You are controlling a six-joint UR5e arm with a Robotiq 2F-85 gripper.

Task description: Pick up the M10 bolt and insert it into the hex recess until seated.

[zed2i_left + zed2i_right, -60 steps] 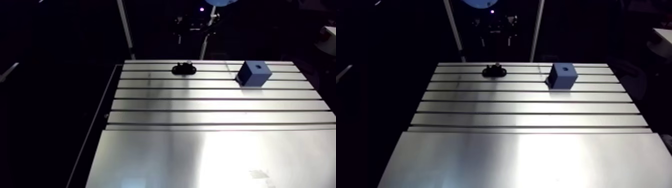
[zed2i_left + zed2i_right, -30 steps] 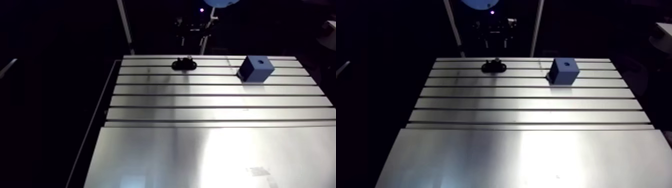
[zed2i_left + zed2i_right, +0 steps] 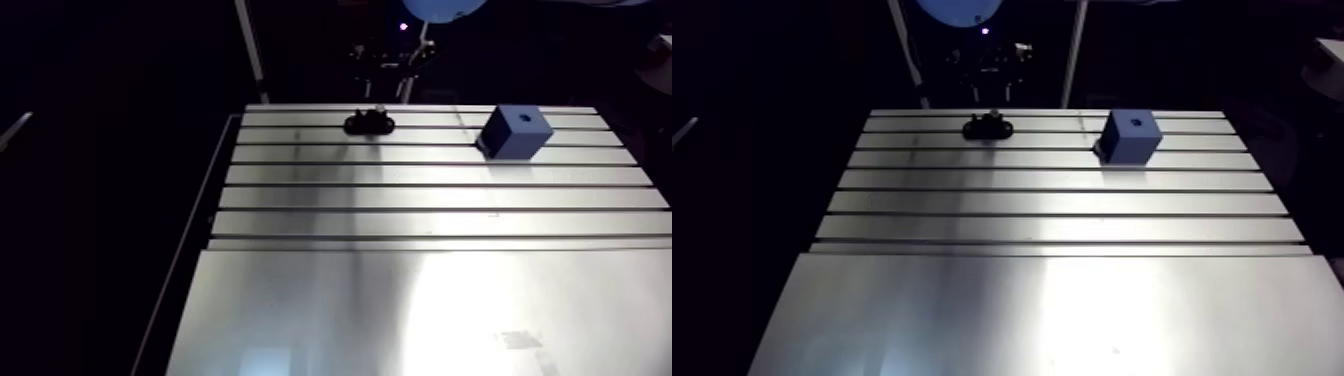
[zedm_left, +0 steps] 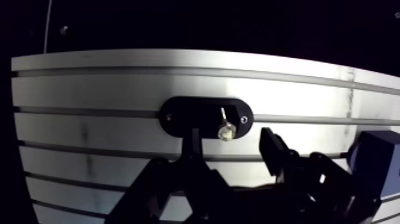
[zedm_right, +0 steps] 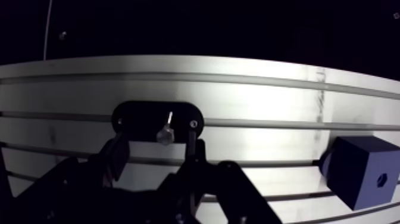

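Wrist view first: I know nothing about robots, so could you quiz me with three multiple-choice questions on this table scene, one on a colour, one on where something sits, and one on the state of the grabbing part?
1. What colour is the cube-shaped block with a hole in its top?
A red; B blue; C green.
2. Where is the small silvery metal bolt?
A on the black oval holder; B on the block; C held in the jaws.
3. How do the jaws stand?
A shut on the bolt; B shut on the block; C open, holding nothing.

Answers: 1 B, both the wrist and arm views show it blue. 2 A, the wrist view shows it on the holder, just ahead of the jaws. 3 C, they stand apart and touch nothing.
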